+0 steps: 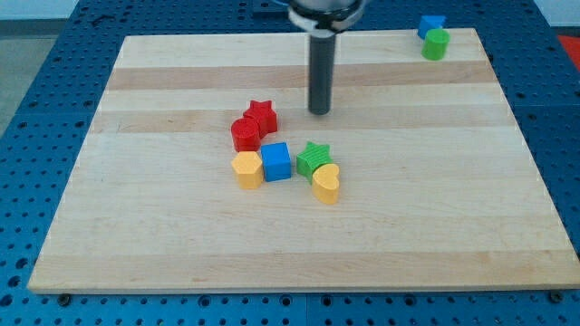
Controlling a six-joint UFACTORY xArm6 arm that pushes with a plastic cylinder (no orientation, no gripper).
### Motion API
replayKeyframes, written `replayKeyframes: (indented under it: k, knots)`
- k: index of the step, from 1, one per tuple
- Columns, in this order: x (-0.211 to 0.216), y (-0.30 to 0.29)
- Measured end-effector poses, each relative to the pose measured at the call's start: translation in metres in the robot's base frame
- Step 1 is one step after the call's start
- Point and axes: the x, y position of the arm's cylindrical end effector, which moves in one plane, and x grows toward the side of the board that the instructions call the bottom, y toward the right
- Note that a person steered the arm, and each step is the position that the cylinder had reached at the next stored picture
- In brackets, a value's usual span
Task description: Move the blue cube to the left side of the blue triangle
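The blue cube (276,161) sits near the board's middle, between a yellow hexagon block (247,169) on its left and a green star (314,158) on its right. The blue triangle (430,25) lies at the view's top right corner, touching a green cylinder (436,44) just below it. My tip (319,111) rests on the board above and to the right of the blue cube, apart from it, and right of the red star (261,115).
A red cylinder (245,135) touches the red star's lower left. A yellow heart (326,183) sits below the green star. The wooden board (136,226) lies on a blue perforated table; its edges are close to the top-right blocks.
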Motion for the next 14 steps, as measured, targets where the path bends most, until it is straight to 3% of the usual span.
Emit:
replayKeyframes:
  k: [2,5,14]
  knots:
    - [0.039,-0.071]
    - [0.121,-0.073]
    - [-0.011,0.053]
